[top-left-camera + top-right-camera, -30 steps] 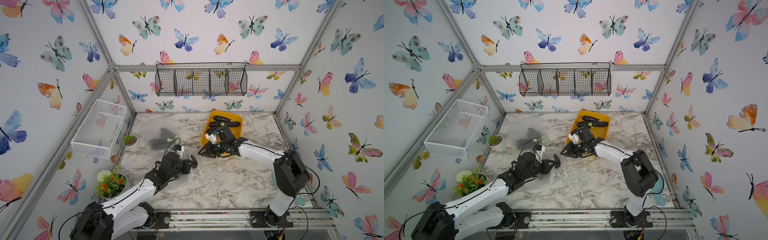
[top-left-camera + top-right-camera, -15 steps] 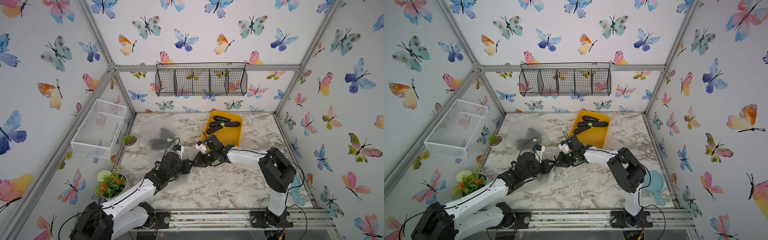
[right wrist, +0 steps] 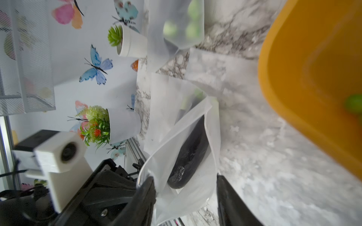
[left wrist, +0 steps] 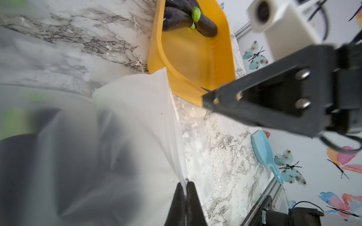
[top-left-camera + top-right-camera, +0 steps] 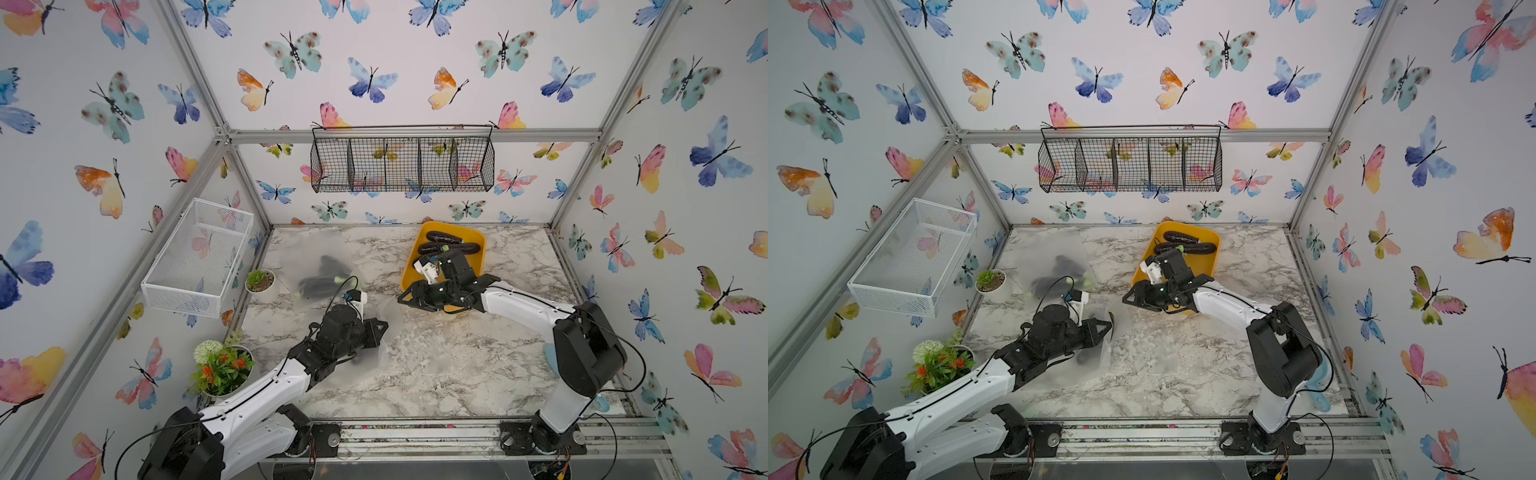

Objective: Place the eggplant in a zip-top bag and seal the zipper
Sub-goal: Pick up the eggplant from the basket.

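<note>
Left tool [image 4: 185, 185] has its fingers pressed together on the zipper edge of the zip-top bag [image 4: 137, 117], holding that edge up off the worktop [image 5: 436, 365]. Only the left wrist view shows this pinch. In both top views the tool [image 5: 380, 328] merely ends at the pale film.

Right tool [image 3: 185, 179] stands with its jaws apart. Its wrist view looks between them into the bag's mouth [image 3: 195, 127]. One finger [image 3: 147, 191] seems to meet the plastic, though contact cannot be told. The left wrist view shows a gap of bare worktop between that tool [image 4: 207, 99] and the bag's rim.

The eggplant [image 3: 188, 156] lies inside the bag, sharp and dark in the right wrist view. It is only a grey blur [image 4: 78, 156] through the film from the left wrist, and a small shadow [image 5: 1084, 355] in a top view.

Behind the right tool sits a yellow tray [image 5: 480, 262] with three more eggplants [image 5: 446, 238]. A second filled bag [image 5: 320, 270] lies at the back left. The left wrist view also shows a blue scoop [image 4: 261, 146].
</note>
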